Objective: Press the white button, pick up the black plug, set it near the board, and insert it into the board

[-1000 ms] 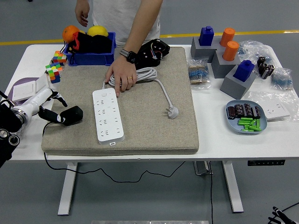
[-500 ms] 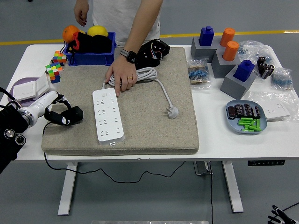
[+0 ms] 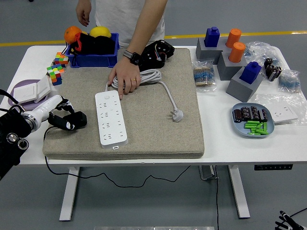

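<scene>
The left hand (image 3: 52, 110) comes in from the left edge, just left of the grey mat (image 3: 144, 139) that serves as the landmark here. Its fingers (image 3: 61, 120) are clenched around the black plug (image 3: 73, 120), which sits at the mat's left border, well left of the white power strip (image 3: 111, 119). A black cable (image 3: 46, 143) runs from the plug down over the surface's (image 3: 249, 146) near edge. Just left of the mat, beside the robot's wrist, lies a white switch plate (image 3: 25, 92); above it, off the mat's far left corner, stand colourful puzzle cubes (image 3: 57, 68). A blue bin (image 3: 93, 58) with an orange and a yellow ball touches the mat's far edge.

On the mat, the power strip lies lengthwise in the left half, its white button (image 3: 105, 96) at the far end. A person's hand (image 3: 125, 79) rests flat on the coiled white cord (image 3: 152, 75) right at the strip's far end, fingertips beside the button. The cord runs across the mat's middle to a white plug (image 3: 177, 115). A black device (image 3: 156, 53) sits at the mat's far edge behind the coil.

Right of the mat stand grey blocks (image 3: 242, 84) carrying blue and orange pieces, plastic bags of small parts, and a blue plate (image 3: 268, 127) with green and dark items. The right hand shows nowhere over the surface.
</scene>
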`<state>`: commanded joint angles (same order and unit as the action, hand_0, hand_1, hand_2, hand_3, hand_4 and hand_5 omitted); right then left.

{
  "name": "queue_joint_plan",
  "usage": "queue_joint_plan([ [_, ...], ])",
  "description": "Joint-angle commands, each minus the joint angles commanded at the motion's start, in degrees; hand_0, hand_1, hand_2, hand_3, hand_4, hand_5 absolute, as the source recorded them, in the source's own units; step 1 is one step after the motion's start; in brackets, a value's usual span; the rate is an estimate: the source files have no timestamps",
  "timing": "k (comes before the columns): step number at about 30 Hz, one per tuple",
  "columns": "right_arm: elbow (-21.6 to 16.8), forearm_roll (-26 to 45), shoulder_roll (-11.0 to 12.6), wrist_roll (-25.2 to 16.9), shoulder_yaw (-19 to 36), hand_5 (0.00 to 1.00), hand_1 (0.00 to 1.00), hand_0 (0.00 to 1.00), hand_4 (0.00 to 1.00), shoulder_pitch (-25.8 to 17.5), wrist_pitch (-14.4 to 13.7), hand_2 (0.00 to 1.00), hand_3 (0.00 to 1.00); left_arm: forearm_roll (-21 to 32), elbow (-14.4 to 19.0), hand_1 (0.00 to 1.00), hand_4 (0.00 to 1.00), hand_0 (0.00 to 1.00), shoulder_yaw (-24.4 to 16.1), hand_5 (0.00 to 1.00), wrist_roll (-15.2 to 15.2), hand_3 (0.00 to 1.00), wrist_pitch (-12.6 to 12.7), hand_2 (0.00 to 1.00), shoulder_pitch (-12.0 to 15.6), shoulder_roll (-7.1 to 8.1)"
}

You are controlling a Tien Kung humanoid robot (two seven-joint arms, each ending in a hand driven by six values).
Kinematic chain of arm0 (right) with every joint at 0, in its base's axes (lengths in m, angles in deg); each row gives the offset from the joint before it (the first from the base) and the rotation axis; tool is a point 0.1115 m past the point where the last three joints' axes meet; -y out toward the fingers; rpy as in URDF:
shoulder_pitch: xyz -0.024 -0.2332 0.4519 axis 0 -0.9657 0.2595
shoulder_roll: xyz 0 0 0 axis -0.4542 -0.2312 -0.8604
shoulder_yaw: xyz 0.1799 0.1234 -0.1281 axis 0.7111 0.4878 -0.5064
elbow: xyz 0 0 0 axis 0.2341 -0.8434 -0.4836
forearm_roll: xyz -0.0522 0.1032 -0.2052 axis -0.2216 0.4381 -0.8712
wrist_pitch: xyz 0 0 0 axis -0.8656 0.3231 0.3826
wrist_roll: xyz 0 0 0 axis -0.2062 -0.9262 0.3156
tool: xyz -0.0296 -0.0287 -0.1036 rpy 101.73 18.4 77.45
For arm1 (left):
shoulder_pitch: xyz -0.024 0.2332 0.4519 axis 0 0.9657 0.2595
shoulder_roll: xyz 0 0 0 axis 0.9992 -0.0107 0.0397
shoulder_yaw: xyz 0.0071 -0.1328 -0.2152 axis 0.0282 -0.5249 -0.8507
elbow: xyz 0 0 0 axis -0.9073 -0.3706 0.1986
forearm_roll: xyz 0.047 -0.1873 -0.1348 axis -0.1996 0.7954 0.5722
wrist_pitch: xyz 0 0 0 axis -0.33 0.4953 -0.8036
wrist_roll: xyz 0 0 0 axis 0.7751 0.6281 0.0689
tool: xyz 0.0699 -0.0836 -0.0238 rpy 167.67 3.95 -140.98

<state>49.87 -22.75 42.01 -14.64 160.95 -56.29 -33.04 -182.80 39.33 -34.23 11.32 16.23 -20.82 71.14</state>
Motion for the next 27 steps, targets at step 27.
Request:
queue_joint_plan([
  [27, 0.00, 0.38, 0.33, -0.48, -0.07, 0.489, 0.608, 0.723, 0.731, 0.02, -0.31, 0.557, 0.653, 1.90, 3.51, 0.537, 0.777, 0.517, 0.38, 0.002, 1.67, 0.528, 1.88, 0.490, -1.36, 1.38],
])
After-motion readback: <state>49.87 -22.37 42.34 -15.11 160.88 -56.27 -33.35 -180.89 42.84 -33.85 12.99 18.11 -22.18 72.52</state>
